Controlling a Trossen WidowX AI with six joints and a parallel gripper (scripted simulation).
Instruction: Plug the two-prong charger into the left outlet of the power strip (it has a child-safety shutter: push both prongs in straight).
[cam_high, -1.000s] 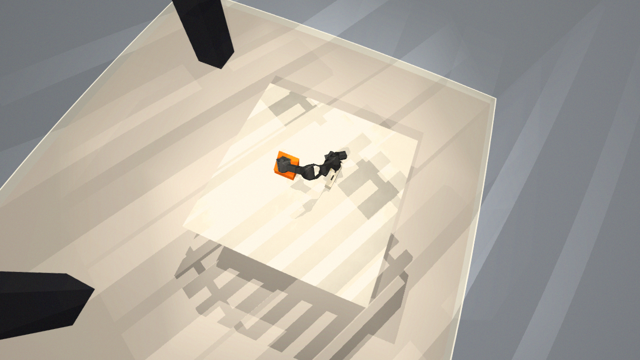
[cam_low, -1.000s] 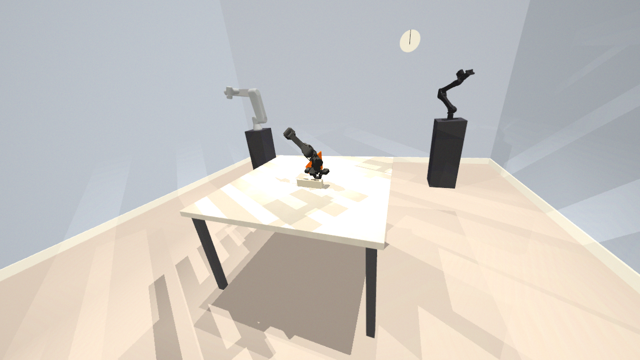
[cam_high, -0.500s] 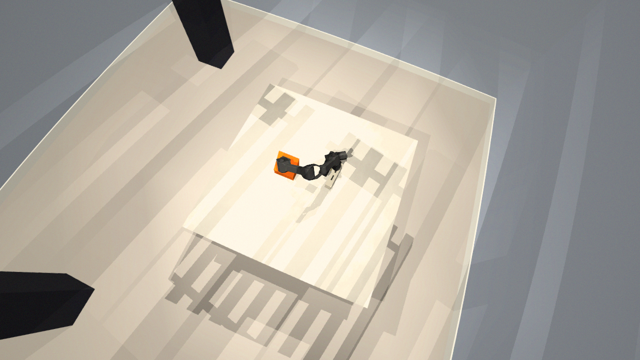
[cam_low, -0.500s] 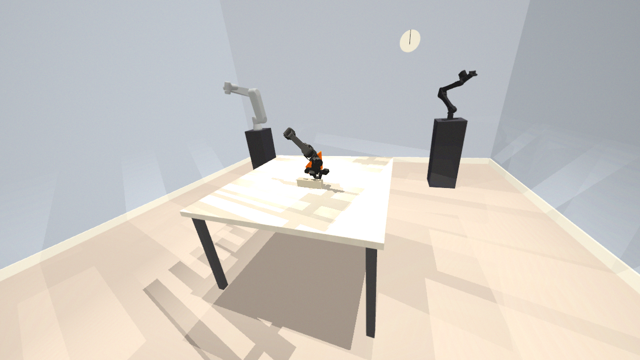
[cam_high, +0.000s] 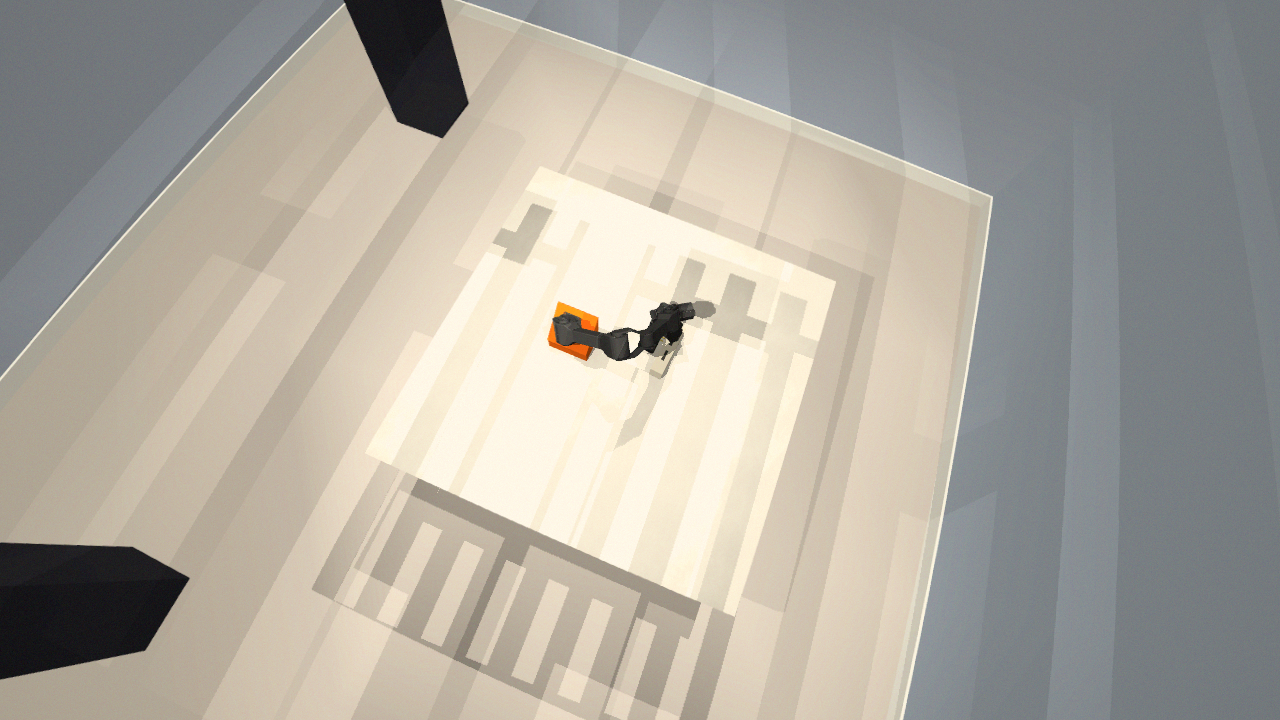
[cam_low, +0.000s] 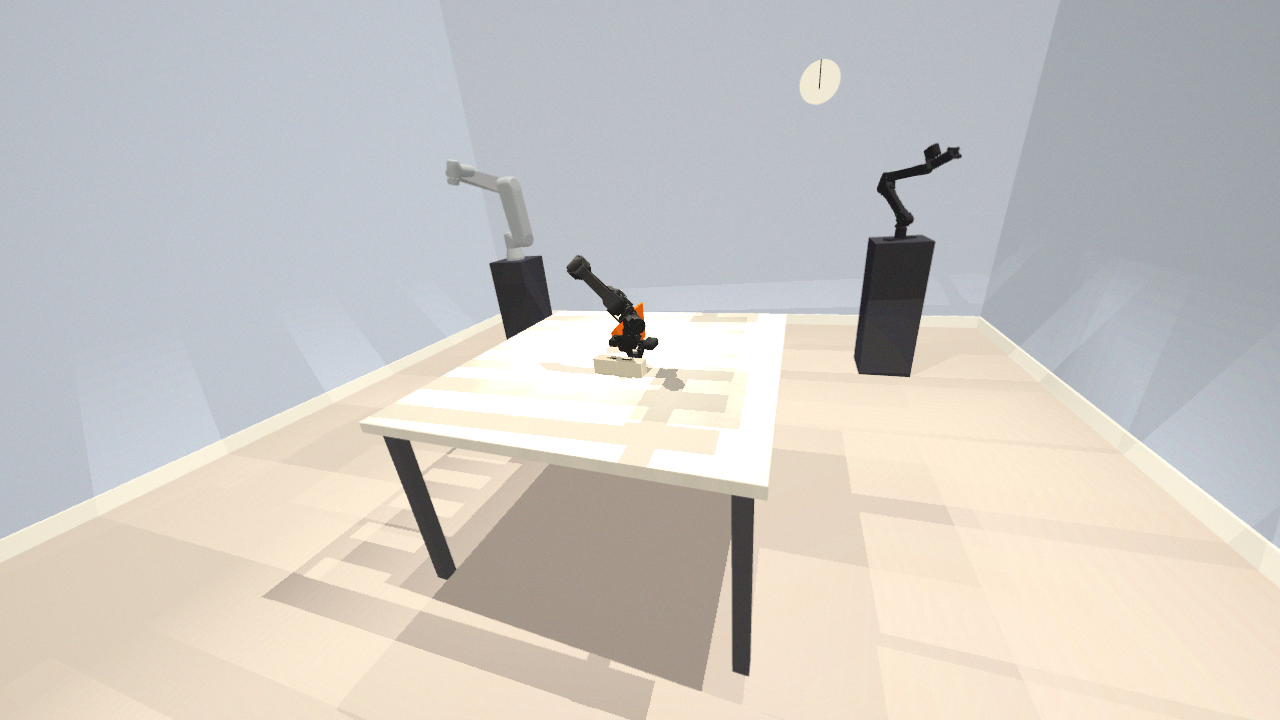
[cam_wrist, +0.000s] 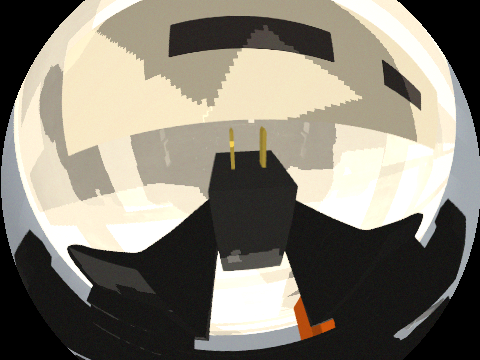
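Observation:
My gripper (cam_wrist: 246, 202) is shut on the black charger (cam_wrist: 252, 175), one finger on each side of its body. Its two brass prongs (cam_wrist: 263, 147) point away from the fingers, up the wrist view. The beige power strip (cam_high: 660, 369) (cam_low: 619, 367) (cam_wrist: 280, 90) lies on the table. In the wrist view, a wide dark recess (cam_wrist: 210, 39) and a smaller one (cam_wrist: 401, 84) at right show in its top. The prong tips appear just short of the strip's near edge, outside both recesses. Their height above the strip is unclear. The charger cannot be made out in the top and exterior views.
The arm's orange base (cam_high: 573, 347) (cam_wrist: 303, 322) stands on the pale table (cam_high: 483, 402) (cam_low: 537, 420). Beyond the table are a grey arm (cam_low: 514, 210) and another black arm (cam_low: 895, 201) on dark pedestals. Patchy shadows cross the table and strip.

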